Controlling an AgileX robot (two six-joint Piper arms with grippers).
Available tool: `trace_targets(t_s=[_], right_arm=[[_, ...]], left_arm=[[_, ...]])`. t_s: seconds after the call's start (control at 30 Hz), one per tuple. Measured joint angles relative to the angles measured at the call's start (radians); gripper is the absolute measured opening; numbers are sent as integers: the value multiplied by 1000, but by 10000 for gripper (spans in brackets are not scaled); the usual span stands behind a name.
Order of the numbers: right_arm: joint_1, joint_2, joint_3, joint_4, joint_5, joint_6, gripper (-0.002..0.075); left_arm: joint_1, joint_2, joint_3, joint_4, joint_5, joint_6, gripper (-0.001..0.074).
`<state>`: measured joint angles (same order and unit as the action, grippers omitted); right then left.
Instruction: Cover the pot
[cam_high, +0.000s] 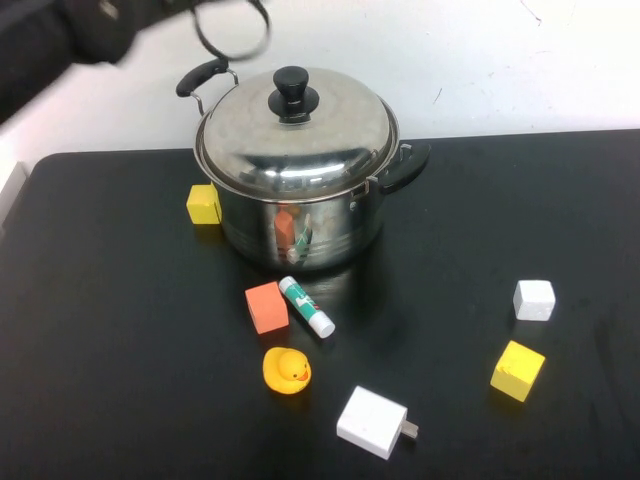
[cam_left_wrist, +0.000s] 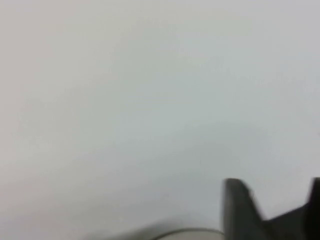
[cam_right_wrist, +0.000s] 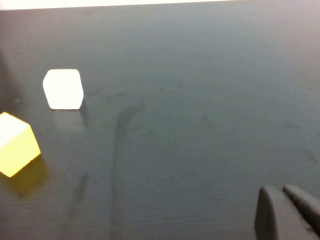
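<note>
2 arms on this rig, and neither shows plainly. The pot (cam_high: 300, 225) stands on the black table (cam_high: 120, 350), toward its far edge, and the domed steel lid (cam_high: 296, 135) with its black knob (cam_high: 291, 92) sits squarely on the rim. 1 black side handle (cam_high: 404, 168) juts out on the pot's right; the other pokes out behind its left shoulder.

Up beyond that far-left handle, a blurred dark mass is the left arm, and its cable shows as a smeared loop above the pot. Its wrist view gives pale wall and 2 dark finger stubs (cam_left_wrist: 240, 210) with a gap between them, so the fingers look spread and hold nothing.

The right gripper (cam_right_wrist: 286, 212) is out of the high view entirely. Its wrist view catches 2 dark fingertips pressed together, nothing between them, over bare table well right of the pot, with a white cube and a yellow block off to their left.

Around the pot: a yellow block (cam_high: 204, 204) just beside its left wall, an orange block (cam_high: 266, 306) and a glue stick (cam_high: 306, 306) in front, the 2 nearly touching. Nearer still, a rubber duck (cam_high: 287, 371) and a white charger (cam_high: 373, 422). Well right of the pot, a white cube (cam_high: 534, 300) and a second yellow block (cam_high: 518, 370).
</note>
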<state>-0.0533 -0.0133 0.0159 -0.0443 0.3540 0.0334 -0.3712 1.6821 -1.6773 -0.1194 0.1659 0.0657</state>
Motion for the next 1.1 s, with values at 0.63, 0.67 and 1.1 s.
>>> trace_targets(t_s=[0.63,0.67,1.1], right_arm=[[0,0,0,0,0,0,-2],[0,0,0,0,0,0,-2],[0,0,0,0,0,0,-2]], left_arm=[[0,-686,162,101,572,-86,1],[0,-721,190,102,586,-89,1],[0,-1074,406,-38,659,-96,0]])
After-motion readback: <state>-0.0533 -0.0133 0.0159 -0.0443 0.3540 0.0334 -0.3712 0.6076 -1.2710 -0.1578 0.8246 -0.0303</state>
